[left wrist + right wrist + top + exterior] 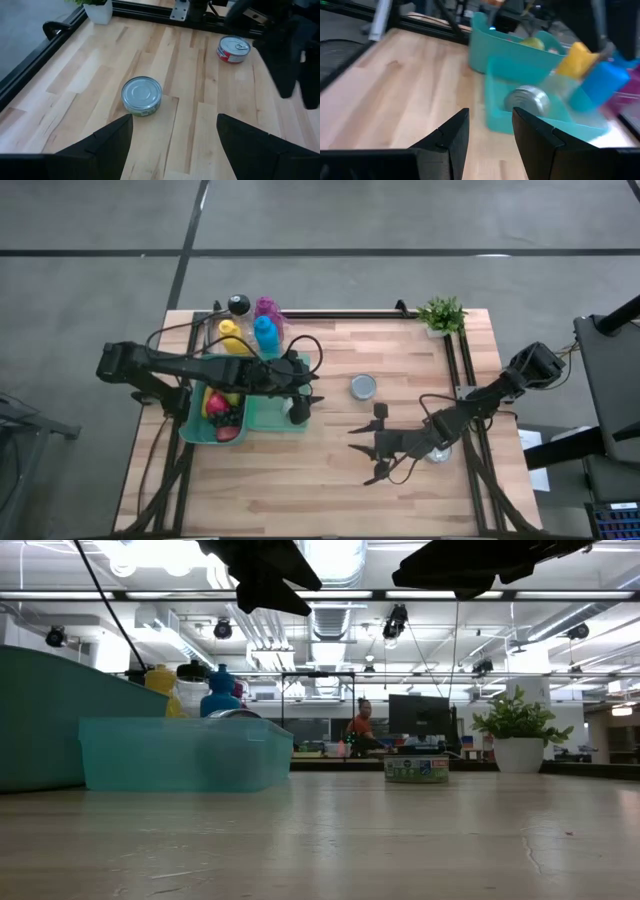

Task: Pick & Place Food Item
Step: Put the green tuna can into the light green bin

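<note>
1. Hanging above the shallow teal tray (275,416), the left gripper (305,392) has its jaws spread wide with nothing between them.
2. From the left wrist view, a silver-topped can (142,95) with a green label sits upright on the wooden table (300,490), ahead of the open fingers (107,140) and apart from them.
3. That same can (364,387) shows from above on the bare wood, between the two arms, near the tray but outside it.
4. A second can (233,49), red-labelled with a pull tab, stands farther off near the black rail.
5. The right gripper (372,452) hovers over the middle of the table with its jaws partly open and empty.
6. The right wrist view shows a round metal can (527,100) lying inside the shallow tray.
7. Beside that tray, a deeper teal bin (196,426) holds fruit-like pieces (224,406) in yellow, pink and red.
8. Behind the bins stand yellow, blue and purple bottles (252,330).
9. A small potted plant (441,315) sits at the far right corner.
</note>
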Controlling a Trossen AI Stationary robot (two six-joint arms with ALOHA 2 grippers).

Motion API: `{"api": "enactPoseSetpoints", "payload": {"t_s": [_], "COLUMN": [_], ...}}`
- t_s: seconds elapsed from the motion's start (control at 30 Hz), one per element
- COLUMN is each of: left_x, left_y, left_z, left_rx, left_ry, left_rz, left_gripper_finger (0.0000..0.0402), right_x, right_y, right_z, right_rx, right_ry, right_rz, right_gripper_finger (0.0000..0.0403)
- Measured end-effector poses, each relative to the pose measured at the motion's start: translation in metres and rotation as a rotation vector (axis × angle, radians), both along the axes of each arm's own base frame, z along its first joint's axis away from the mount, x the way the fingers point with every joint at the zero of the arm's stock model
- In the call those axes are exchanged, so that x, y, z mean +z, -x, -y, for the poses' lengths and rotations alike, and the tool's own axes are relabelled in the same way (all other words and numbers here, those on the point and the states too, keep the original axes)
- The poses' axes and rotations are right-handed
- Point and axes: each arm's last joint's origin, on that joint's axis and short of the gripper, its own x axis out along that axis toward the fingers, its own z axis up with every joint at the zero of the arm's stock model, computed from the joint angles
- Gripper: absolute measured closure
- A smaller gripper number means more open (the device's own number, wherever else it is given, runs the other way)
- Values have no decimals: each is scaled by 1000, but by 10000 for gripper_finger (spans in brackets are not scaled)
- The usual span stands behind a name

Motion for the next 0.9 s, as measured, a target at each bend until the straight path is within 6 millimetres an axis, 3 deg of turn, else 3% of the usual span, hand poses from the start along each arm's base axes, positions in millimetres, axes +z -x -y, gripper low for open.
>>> {"api": "enactPoseSetpoints", "payload": {"t_s": [0.6,0.9], "left_x": [0,0], "left_y": [0,0], "left_z": [0,0], "left_rx": [0,0], "left_ry": [0,0], "left_rz": [0,0], "left_gripper_finger": [106,106], "right_x": [2,16], "right_y": [0,5], "right_z": [-1,6], "right_rx": [5,-94], "right_ry": [-89,-53], "right_rz": [15,71], "right_gripper_finger": [256,256]}}
